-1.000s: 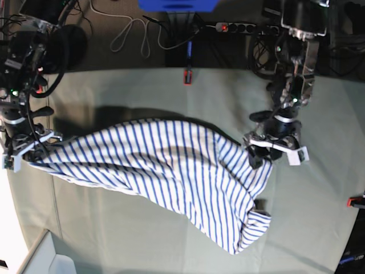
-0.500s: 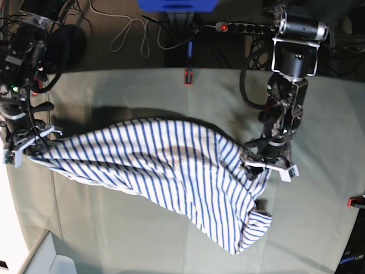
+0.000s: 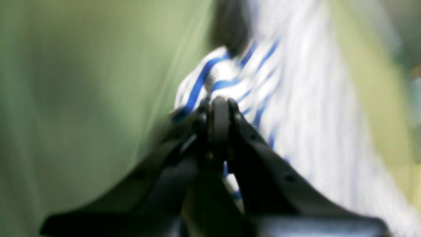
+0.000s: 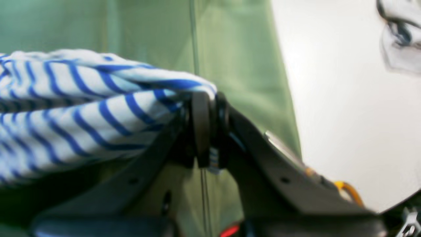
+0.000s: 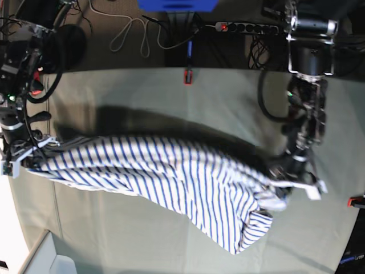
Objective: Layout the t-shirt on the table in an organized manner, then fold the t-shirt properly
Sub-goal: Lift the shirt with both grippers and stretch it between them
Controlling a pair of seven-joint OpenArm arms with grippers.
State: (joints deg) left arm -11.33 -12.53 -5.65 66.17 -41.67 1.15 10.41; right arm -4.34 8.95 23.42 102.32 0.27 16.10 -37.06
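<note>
In the left wrist view, the left gripper [image 3: 219, 108] sat at lower centre, its dark jaws pressed together on a bunched fold of the t-shirt [image 3: 230, 79]. The striped cloth ran up and to the right, much blurred, with the table [image 3: 82, 98] filling the left half of the frame.

In the right wrist view, the right gripper [image 4: 209, 128] stood at centre, its jaws pinched tight on an edge of the t-shirt [image 4: 75, 112], which spread across the left side. The table [image 4: 236, 59] lay behind, ending at a white surface [image 4: 345, 98] on the right.

In the base view, the t-shirt [image 5: 171, 177] stretched across the middle of the table [image 5: 142, 91]. The right gripper [image 5: 23, 157] held its end at the left edge of the frame, and the left gripper [image 5: 291, 182] held it at centre right. A loose part hung toward the lower centre. A power strip [image 5: 245, 27] lay along the top.
</note>
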